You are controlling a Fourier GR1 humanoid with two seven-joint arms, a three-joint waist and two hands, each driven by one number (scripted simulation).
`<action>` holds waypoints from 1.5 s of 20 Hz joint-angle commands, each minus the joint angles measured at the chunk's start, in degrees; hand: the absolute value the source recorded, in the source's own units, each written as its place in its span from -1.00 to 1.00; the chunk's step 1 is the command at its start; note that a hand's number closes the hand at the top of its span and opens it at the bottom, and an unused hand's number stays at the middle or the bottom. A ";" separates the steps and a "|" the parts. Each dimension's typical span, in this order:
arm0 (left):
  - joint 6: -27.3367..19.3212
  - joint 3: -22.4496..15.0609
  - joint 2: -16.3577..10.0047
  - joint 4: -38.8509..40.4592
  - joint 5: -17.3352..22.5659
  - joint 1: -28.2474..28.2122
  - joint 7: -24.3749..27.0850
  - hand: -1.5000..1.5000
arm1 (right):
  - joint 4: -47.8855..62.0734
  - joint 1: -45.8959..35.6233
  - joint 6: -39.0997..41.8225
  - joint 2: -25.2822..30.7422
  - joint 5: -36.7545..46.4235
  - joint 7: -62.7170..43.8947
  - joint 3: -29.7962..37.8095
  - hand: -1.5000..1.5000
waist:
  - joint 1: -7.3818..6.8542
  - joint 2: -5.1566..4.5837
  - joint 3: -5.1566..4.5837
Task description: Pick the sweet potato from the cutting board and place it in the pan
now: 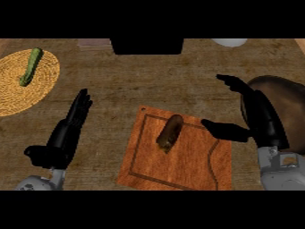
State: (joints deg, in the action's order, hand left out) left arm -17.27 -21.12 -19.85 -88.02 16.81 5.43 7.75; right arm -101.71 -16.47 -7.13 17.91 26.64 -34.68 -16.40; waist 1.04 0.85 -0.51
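A brown sweet potato [170,132] lies on the wooden cutting board [181,167], near its upper middle. The dark brown pan [298,112] sits at the right, partly hidden behind my right hand [264,118]. That hand is open, fingers stretched away from me, thumb pointing left over the board's right edge, a short gap from the sweet potato. My left hand [65,134] is open and rests left of the board, fingers straight.
A woven yellow mat [9,89] at the far left carries a green vegetable [31,67]. A black object [146,46] stands at the back centre, with a white object [230,42] to its right.
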 commanded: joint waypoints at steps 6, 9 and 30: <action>2.30 -1.39 3.22 1.59 -0.64 -1.10 4.66 0.00 | -5.28 -14.32 19.90 -1.74 5.18 -31.46 -7.71 -1.00 | -1.31 -0.72 0.33; 0.76 -2.12 2.89 -1.38 -1.73 -0.63 1.24 0.00 | 1.79 -21.15 23.82 -6.95 4.28 -36.84 -9.99 -1.00 | -2.43 -0.73 0.36; 1.83 0.50 4.01 0.70 -2.37 1.39 1.31 0.00 | 31.65 -27.48 37.69 -15.74 -3.81 -41.61 -15.94 -1.00 | -1.07 -0.70 0.43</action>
State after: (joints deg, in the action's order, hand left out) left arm -15.91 -21.82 -16.06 -88.43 14.35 5.77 8.99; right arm -70.96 -40.79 23.24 4.60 23.68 -63.72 -32.86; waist -0.61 0.08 -0.09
